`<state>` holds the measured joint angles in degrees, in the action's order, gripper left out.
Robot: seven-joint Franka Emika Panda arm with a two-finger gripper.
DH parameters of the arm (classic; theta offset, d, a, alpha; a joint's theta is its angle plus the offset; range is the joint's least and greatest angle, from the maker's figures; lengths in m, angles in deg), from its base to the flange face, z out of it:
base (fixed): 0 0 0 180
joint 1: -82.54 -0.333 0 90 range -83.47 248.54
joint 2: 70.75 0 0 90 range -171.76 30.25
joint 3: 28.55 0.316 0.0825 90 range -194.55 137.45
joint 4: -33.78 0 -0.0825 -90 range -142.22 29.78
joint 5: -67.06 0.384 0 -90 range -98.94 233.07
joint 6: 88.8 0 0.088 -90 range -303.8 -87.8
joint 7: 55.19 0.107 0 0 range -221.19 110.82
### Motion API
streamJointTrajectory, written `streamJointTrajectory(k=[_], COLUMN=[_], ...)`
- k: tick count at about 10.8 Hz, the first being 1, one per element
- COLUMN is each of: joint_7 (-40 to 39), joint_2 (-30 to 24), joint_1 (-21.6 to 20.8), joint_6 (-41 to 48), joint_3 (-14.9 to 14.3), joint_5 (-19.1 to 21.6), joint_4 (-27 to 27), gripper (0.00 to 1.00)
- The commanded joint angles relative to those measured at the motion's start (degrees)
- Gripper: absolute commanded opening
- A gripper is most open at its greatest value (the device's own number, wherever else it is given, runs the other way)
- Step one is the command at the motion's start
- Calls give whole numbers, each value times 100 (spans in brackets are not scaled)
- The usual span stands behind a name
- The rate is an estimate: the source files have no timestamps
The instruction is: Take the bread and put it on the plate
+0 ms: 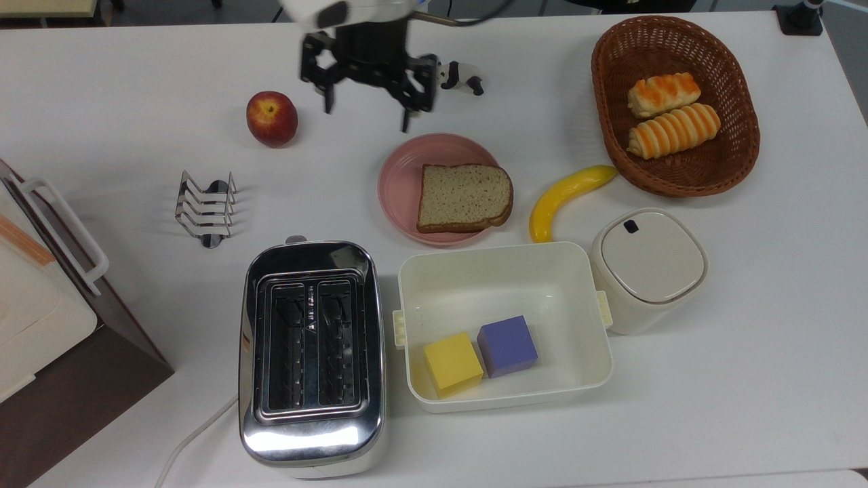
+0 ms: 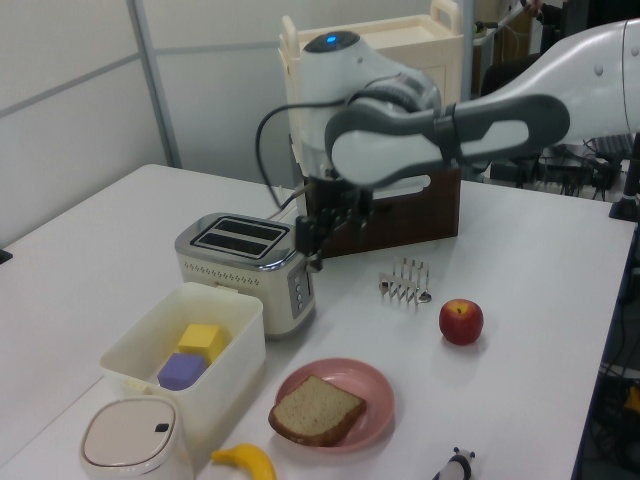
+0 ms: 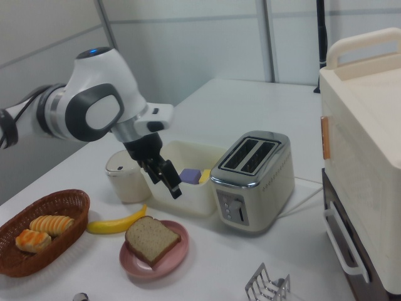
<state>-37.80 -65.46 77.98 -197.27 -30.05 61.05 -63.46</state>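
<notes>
The flat, squarish slice of brown sandwich bread [image 1: 464,197] lies flat on the round, shallow pink plate [image 1: 400,179], covering the side of it toward the top view's right, with its rounded crust end reaching the rim there. The black two-finger gripper [image 1: 367,110] of the white robot arm hangs in the air, well apart from the plate and up toward the top view's upper left of it, between the red apple [image 1: 271,118] and the small black-and-white panda figurine [image 1: 460,73]. Its jaws are spread wide and hold nothing. In the left view the gripper [image 2: 312,240] appears by the right end of the shiny chrome 2-slot toaster [image 2: 245,262]; in the right view it [image 3: 169,177] hangs in front of the white rectangular tub [image 3: 188,191]. That tub holds 1 yellow cube [image 1: 452,362] and 1 purple cube [image 1: 507,346]. A yellow banana [image 1: 565,197] lies between the plate and the brown wicker basket [image 1: 742,146], which holds 2 orange-striped rolls [image 1: 672,115].
</notes>
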Motion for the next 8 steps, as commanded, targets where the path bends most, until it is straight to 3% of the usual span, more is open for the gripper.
streamJointTrajectory(k=[1, 5, 8], joint_7=[-857, -1429, -1422], joint_2=[7, 51, 42], joint_1=[446, 464, 464], joint_6=[923, 1117, 1135], joint_3=[45, 27, 10], joint_5=[311, 320, 311], joint_4=[442, 512, 504], gripper=[100, 100, 100])
